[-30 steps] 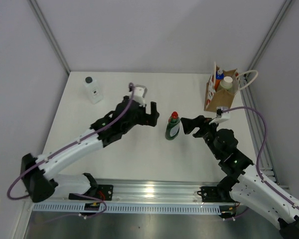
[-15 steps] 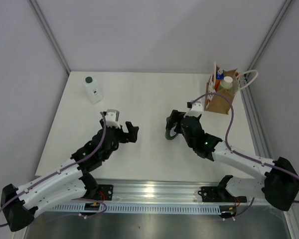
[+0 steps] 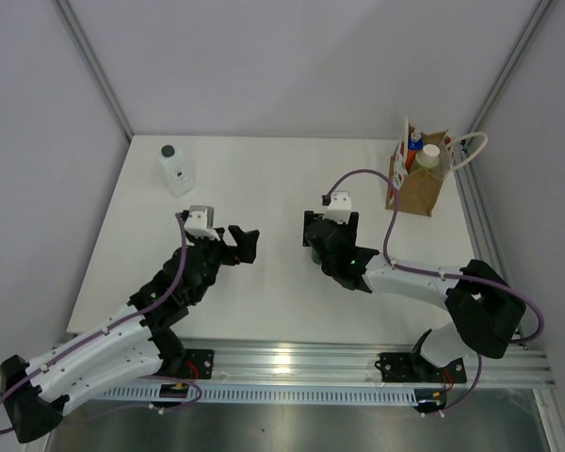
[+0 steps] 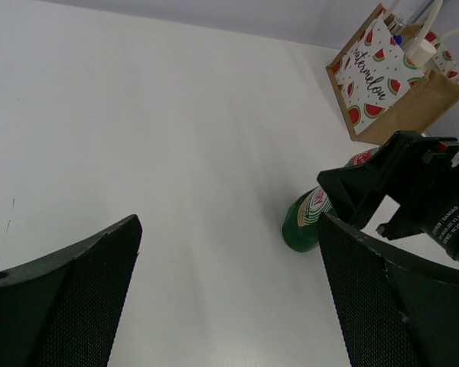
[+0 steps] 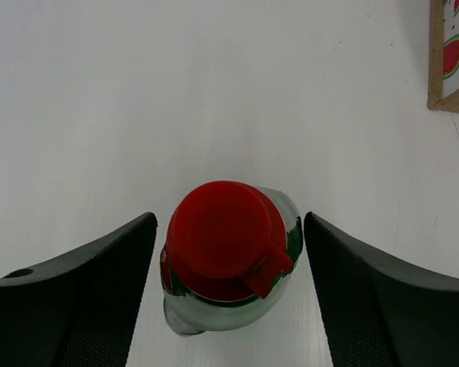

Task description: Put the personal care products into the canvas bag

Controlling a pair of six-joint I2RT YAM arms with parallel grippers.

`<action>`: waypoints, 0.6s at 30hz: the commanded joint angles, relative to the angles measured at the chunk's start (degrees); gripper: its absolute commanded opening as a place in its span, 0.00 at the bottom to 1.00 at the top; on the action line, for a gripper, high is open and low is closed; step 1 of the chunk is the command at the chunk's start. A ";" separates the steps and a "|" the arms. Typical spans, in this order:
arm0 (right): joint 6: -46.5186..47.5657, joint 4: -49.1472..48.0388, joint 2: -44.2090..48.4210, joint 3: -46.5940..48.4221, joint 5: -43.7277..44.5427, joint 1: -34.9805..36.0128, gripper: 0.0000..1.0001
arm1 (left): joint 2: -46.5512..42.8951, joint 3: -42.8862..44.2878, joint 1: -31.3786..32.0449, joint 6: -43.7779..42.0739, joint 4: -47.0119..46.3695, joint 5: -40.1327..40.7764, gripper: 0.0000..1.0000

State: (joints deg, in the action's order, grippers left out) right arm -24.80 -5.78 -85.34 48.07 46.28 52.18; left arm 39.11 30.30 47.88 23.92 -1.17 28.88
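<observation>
The canvas bag (image 3: 420, 187) stands at the table's back right, with the olive-green bottle's whitish cap (image 3: 431, 153) and the orange-red bottle's blue cap (image 3: 414, 142) showing inside it. The bag also shows in the left wrist view (image 4: 385, 82). The clear square bottle with black cap (image 3: 176, 169) stands at the back left. My right gripper (image 3: 322, 247) is open, pointing only a little down, its fingers either side of a dark green bottle with red cap (image 5: 223, 245), not touching it. My left gripper (image 3: 245, 245) is open and empty, left of that bottle (image 4: 307, 220).
The green bottle is mostly hidden under the right gripper in the top view. The right gripper's black body (image 4: 413, 183) stands over the bottle in the left wrist view. The bag's corner (image 5: 453, 57) shows at the right wrist view's upper right.
My right gripper has swung left and come down over the green bottle, now straddling it. My left arm has drawn back toward the near left, away from the bottle.
</observation>
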 commanded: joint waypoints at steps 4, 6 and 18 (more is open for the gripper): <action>11.25 -8.46 1.49 -2.37 -4.15 -1.11 0.80 | 0.79 0.37 0.11 -0.19 -1.64 -0.41 0.99; 13.09 -8.98 3.07 -3.42 -8.47 -2.08 0.80 | 0.61 0.37 0.11 -0.19 -1.73 -0.41 0.99; 14.07 -5.12 11.25 -6.50 -23.86 -10.17 0.79 | 0.79 0.46 0.11 -0.10 -2.00 -1.29 0.99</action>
State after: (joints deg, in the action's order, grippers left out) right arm -11.73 -10.39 -75.85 42.22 26.46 42.70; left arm 39.97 30.30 47.88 23.94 -1.19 28.29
